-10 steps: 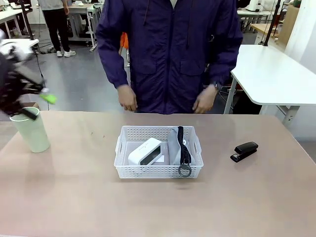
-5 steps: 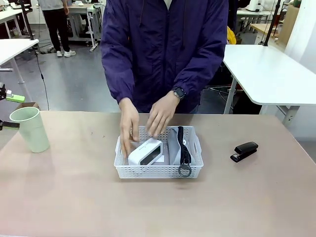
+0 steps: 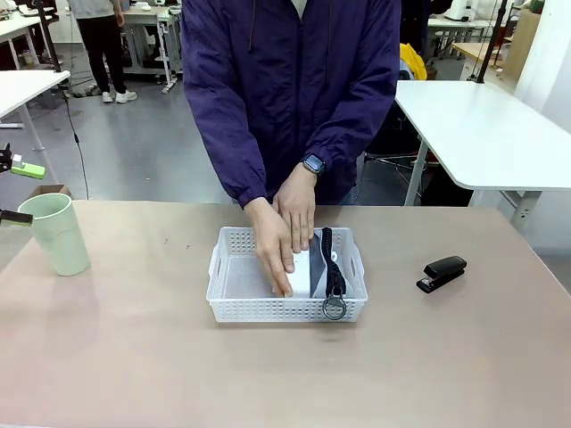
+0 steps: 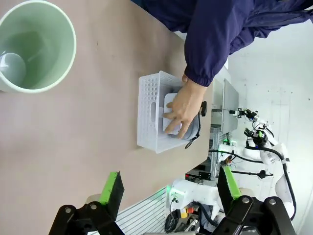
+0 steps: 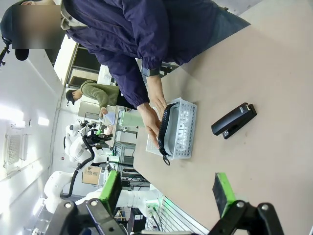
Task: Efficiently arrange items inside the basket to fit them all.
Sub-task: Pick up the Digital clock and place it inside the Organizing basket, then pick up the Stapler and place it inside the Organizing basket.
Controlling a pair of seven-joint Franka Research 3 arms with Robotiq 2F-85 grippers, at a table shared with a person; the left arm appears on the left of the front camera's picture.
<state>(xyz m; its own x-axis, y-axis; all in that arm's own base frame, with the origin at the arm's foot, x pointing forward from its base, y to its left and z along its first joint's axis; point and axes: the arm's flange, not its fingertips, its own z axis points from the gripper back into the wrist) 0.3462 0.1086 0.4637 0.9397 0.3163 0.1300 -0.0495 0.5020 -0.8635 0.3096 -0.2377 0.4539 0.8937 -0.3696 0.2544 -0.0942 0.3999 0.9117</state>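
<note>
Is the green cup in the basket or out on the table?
Out. The pale green cup stands upright on the table, well to the left of the basket.

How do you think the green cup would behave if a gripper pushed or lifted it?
The cup stands upright, tall and tapering to its base, so a push near the rim would probably tip it. It looks empty, so likely light; its smooth wall may slip when gripped.

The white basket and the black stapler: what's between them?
Nothing: bare brown tabletop separates the white lattice plastic basket and the black stapler, in the front view.
</note>
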